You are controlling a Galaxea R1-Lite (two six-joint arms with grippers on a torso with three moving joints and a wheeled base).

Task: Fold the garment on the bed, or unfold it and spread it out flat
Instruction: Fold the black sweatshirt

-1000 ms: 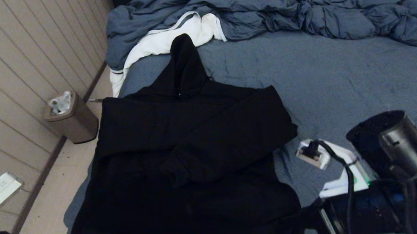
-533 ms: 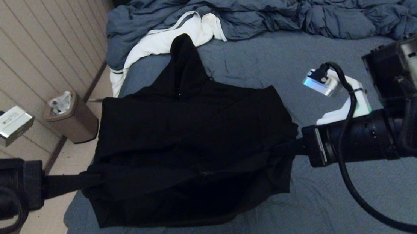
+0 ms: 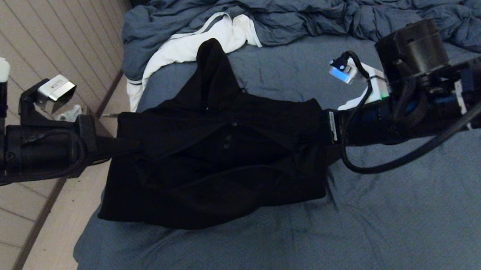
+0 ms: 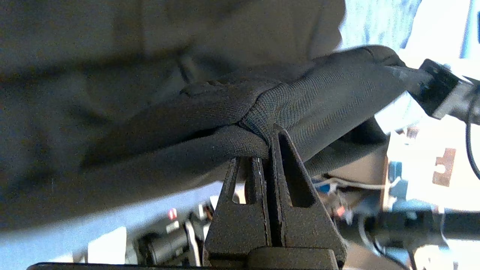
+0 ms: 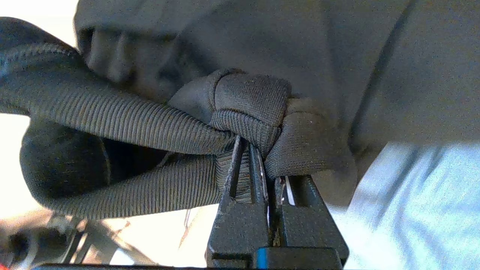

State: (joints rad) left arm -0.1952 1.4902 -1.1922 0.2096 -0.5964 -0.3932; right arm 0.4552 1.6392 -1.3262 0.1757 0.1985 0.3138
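Both the left gripper [image 3: 113, 147] and right gripper [image 3: 325, 133], jaws clamped on the garment [image 3: 221, 162] hem, should travel level toward the hood, keeping the fold square.

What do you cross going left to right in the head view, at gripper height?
Left arm → left gripper, shut on the hoodie's hem → black hoodie → right gripper, shut on the hem → right arm.
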